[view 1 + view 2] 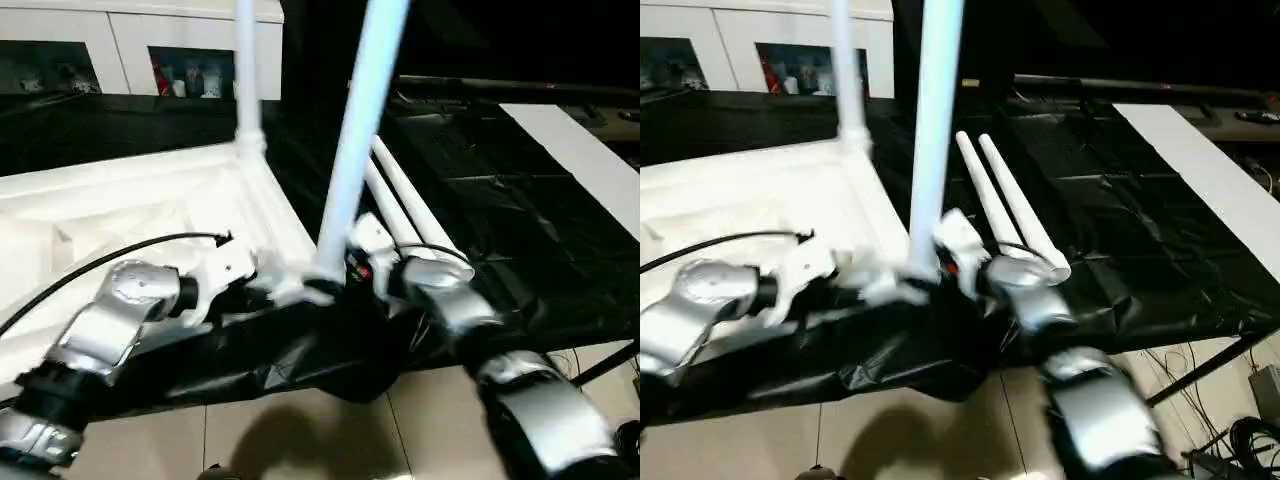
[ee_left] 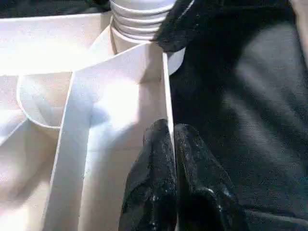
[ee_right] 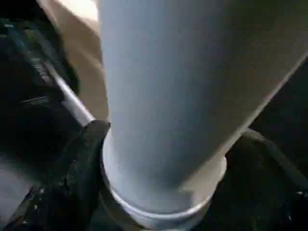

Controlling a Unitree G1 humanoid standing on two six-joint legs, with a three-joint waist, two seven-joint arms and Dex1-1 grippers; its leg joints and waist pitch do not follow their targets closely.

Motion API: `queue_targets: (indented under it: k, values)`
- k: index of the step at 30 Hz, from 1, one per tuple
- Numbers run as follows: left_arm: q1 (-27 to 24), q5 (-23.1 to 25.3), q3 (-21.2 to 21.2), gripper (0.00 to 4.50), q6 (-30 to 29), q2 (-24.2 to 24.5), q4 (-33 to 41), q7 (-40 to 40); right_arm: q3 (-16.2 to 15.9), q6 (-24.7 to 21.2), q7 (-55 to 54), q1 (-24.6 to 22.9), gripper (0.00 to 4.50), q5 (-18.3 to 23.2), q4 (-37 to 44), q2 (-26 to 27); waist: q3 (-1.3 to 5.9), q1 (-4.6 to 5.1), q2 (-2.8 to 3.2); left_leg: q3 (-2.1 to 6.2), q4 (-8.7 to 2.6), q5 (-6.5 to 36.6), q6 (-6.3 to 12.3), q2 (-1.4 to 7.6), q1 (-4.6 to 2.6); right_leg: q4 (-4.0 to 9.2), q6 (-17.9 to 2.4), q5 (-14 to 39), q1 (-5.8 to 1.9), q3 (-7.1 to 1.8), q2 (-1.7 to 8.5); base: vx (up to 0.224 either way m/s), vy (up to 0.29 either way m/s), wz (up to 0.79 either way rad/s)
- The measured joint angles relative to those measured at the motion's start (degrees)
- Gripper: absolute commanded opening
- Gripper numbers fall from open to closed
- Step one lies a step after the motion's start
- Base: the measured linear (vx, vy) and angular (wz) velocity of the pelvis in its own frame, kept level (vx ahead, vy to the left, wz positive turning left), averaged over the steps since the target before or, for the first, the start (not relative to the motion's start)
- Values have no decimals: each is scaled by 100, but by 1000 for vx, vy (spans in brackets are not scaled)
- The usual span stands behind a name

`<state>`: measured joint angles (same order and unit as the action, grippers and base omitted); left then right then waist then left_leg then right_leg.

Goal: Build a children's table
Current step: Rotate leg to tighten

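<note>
Left eye view gives us the tabletop [image 1: 150,215] lying underside up, ribs exposed, on a black sheet [image 1: 500,220] that covers the work surface. One leg [image 1: 246,70] stands upright in the far corner socket. A second leg [image 1: 358,140] rises from the near corner, leaning slightly. Two further legs [image 1: 1005,205] lie side by side on the sheet, just beside the tabletop's right edge.

We see the sheet hanging over the front edge above a pale tiled floor [image 1: 300,430]. A white cabinet [image 1: 130,50] with glass doors stands behind the tabletop. A white panel [image 1: 585,150] lies on the sheet at far right.

We find the left gripper [image 2: 174,144] with its two black fingers closed on the thin side wall, one on each side, close to the near corner of the tabletop. We find the right gripper [image 3: 163,163] at the foot of the near leg. Its fingers [image 3: 77,168] stand wide apart, one on each side of the leg's base collar, close against it.
</note>
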<state>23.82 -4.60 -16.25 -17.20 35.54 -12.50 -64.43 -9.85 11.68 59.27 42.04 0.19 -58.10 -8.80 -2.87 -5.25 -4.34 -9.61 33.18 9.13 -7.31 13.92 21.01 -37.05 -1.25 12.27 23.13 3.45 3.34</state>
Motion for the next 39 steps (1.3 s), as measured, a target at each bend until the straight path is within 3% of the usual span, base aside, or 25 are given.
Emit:
queue_targets:
  k: [8,10,18,25,29,34,39]
  values:
    - [-29,-29,-16,0,3,39,50,-161,7,-124,452,-33,379,109,97,-84,-2,0,-6,1,0,0,0,2,-1,-4,4,-8,0,2,0,0,0,0]
    - [-33,-39,-16,0,3,44,59,-176,35,-205,543,-33,345,192,150,-83,-1,-2,-7,2,0,0,0,2,0,-3,5,-8,-1,2,0,0,0,0]
    - [-41,-59,-2,0,3,71,59,-254,40,-344,741,-37,280,257,160,-64,-2,-1,-5,1,0,-1,-1,2,-1,-2,5,-8,0,3,0,0,0,0]
    - [-59,-69,0,0,2,78,53,-292,40,-389,729,-142,272,266,297,-65,-1,-1,-5,1,1,-1,-1,2,-2,-2,5,-8,-2,3,0,0,0,0]
    - [211,200,18,0,-49,-300,-335,333,231,-421,-454,-29,272,241,-50,154,3,7,-10,0,1,-1,-1,0,-21,-5,1,-16,-17,1,2,0,0,0]
    - [1104,542,0,0,-276,-1396,-1605,1728,942,-858,-3377,479,272,415,-787,741,-4,-18,-4,-7,-2,-1,-2,-8,-15,-3,24,-45,-8,-12,8,0,0,0]
    - [1544,534,1,0,165,-1925,-2458,2235,1430,-992,-4898,761,272,759,-1095,1032,-2,-36,-7,-5,-6,-8,-12,-9,0,0,30,-52,2,-13,8,0,0,0]
